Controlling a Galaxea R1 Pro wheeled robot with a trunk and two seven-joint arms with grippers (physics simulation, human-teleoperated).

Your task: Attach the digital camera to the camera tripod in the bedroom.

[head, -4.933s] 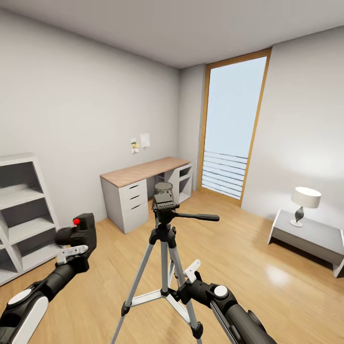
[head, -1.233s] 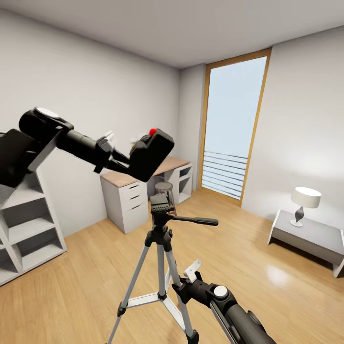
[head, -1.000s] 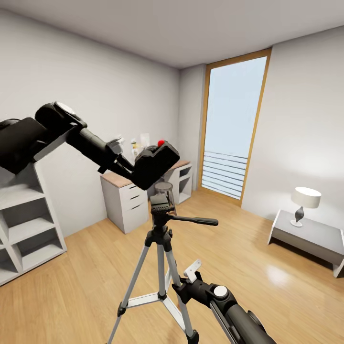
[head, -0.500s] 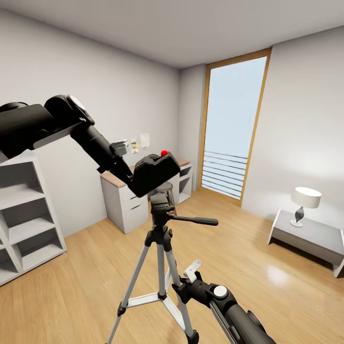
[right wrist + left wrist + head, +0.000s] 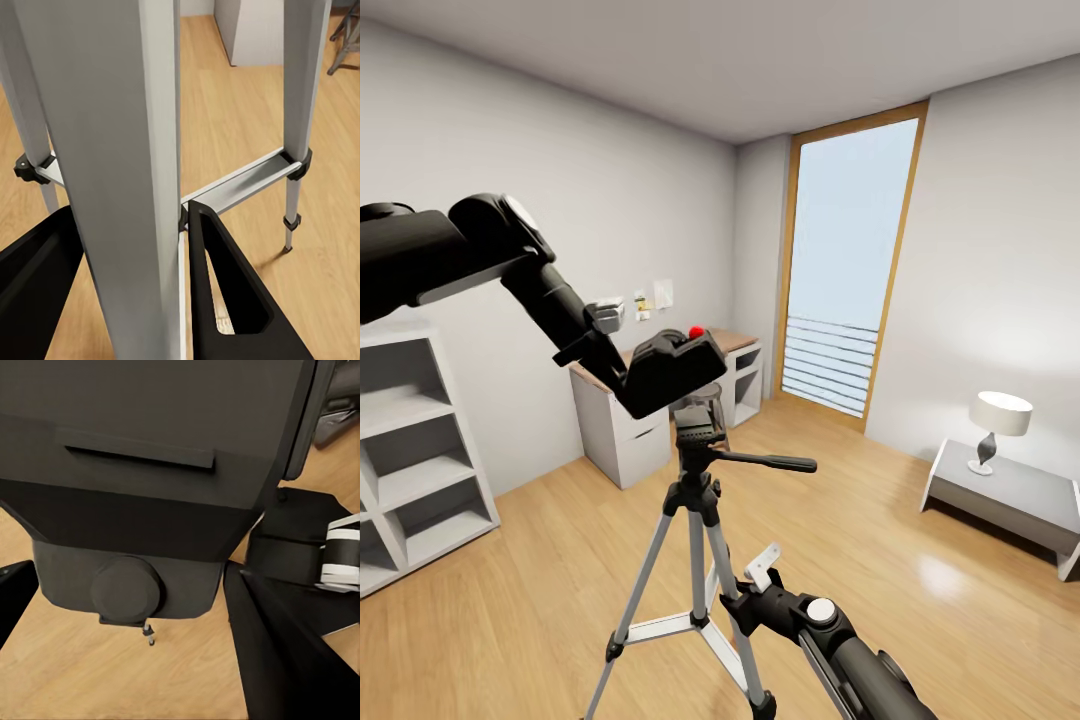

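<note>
From the head camera we see our left gripper [image 5: 622, 372] clamping the digital camera [image 5: 672, 371], red button up, long axis tilted, just above the camera tripod [image 5: 700, 500] head.

Left wrist: the camera's underside fills the upper part of the frame; no writing readable.

Right wrist: our right gripper [image 5: 127, 277] straddles a silver leg.

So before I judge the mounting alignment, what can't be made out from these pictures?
- Head view: how far the digital camera is from the camera tripod head; a gap shows, but not its true size.
- Head view: the left tool's fingers, hidden behind the camera.
- Left wrist view: the tripod's mounting plate, blocked by the camera's underside.
- Head view: the tripod's feet, cut off by the lower edge.
- Right wrist view: whether the right tool touches the leg it straddles.
</note>
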